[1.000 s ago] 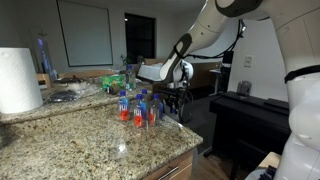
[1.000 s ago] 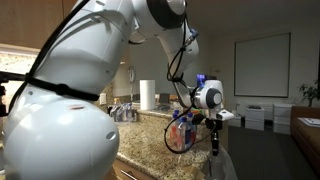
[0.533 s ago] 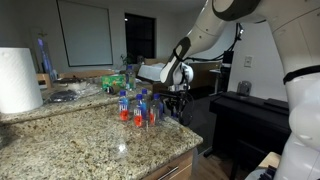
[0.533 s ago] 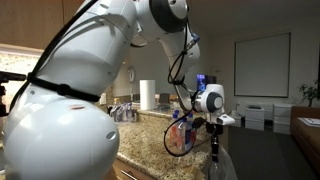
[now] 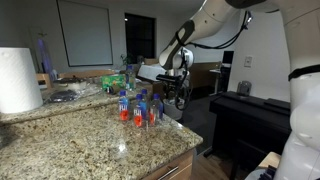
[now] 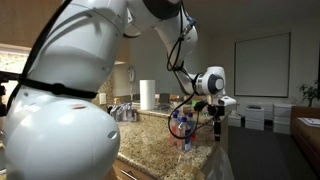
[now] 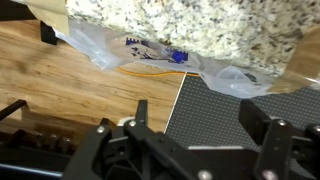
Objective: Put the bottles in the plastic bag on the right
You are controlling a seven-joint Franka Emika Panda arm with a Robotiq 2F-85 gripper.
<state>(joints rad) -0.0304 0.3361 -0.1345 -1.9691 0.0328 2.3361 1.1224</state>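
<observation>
Your gripper hangs over the plastic bag with its jaws wide apart and nothing between them; in the wrist view only the dark fingers show, cut off by the lower edge

Containers: the plastic bag, whitish and translucent, sits below the edge of the granite tabletop, over the wooden floor and beside a dark mat; one bottle lies on its side in it, blue cap showing through the film; whether more lie under it, you cannot tell; what the bag lines is hidden

The remaining bottles stand upright in a tight cluster on the tabletop, near its far edge, seen in both exterior views; they overlap, so their number cannot be counted; several have red-orange on their labels

Green packets lie behind the cluster, blurred; the paper-towel roll is cut off at the frame edge; in both exterior views the bag is hard to make out; the arm blocks much of an exterior view
</observation>
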